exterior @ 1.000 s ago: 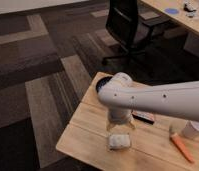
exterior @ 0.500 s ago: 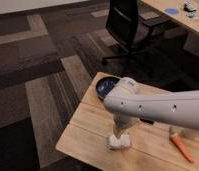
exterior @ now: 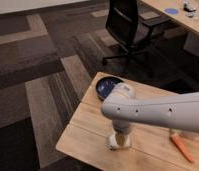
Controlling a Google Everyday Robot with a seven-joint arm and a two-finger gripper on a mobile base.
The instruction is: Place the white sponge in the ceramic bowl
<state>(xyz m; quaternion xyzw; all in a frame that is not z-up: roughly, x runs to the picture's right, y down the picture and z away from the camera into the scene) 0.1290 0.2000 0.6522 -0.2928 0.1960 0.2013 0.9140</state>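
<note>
Near the front edge of the wooden tabletop [exterior: 88,132]: one white sponge [exterior: 114,145], lying flat on the boards, not in the bowl. Directly over it, one pincer [exterior: 120,140], pointing straight down, spread and released, low about the sponge; whether touching it, impossible to tell. One white arm [exterior: 158,111], reaching in from the right and bending down at the wrist. One ceramic bowl [exterior: 106,87], dark blue, upright at the far left corner of the tabletop, partly hidden behind the arm, well apart from the sponge. One orange stick [exterior: 182,148], lying right of the sponge, close to the right border. Beyond the tabletop, one black office chair [exterior: 127,25] on the striped carpet floor [exterior: 38,75], and one further desk [exterior: 193,27] at far right.

Compared with a second ago: arm lowered, wrist brought down from bowl level to the sponge; pincer then hanging above the sponge, now right at it. Same spread of the pincer. Sponge, bowl and orange stick in unchanged places. Flat black device, earlier showing just right of the wrist, now covered by the arm.
</note>
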